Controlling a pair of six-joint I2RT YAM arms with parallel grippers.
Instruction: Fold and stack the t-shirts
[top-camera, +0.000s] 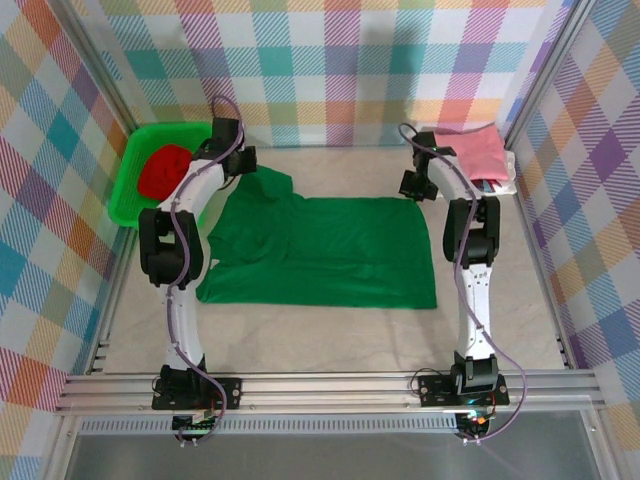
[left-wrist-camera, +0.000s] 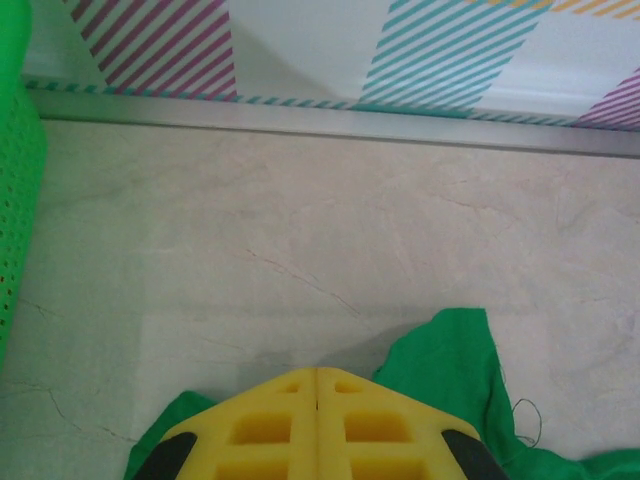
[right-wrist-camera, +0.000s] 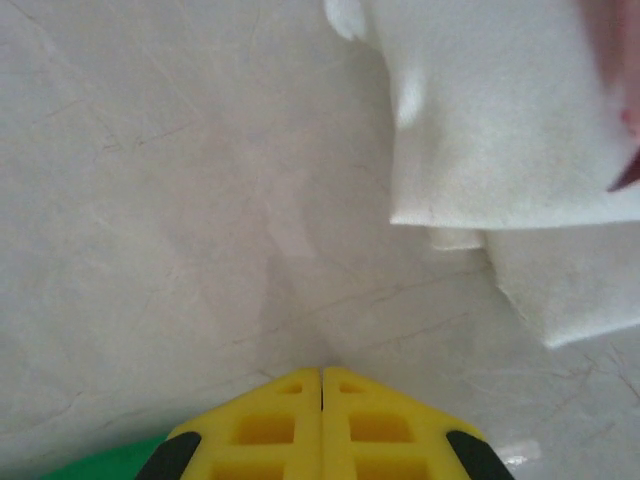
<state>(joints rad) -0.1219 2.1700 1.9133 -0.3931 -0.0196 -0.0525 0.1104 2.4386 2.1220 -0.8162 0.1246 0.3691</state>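
Left end effector (left-wrist-camera: 316, 372) and right end effector (right-wrist-camera: 321, 370) both closed
Each sits at a far corner of the dark green t-shirt (top-camera: 330, 250), spread on the table (top-camera: 330, 340); whether either pinches cloth is unclear.

Dk green t-shirt (top-camera: 330, 255): matt cotton-type cloth, soft creases, loose thread at edge. Basket (top-camera: 125, 188): perforated plastic, slight gloss. Table (left-wrist-camera: 300, 220): pale stone-look, smooth, faint veins, low sheen. Left gripper (left-wrist-camera: 317, 373) & right gripper (right-wrist-camera: 321, 370): yellow moulded plastic, smooth. Frame rails (top-camera: 330, 385): brushed metal. White t-shirt (right-wrist-camera: 500, 120): matt cloth.
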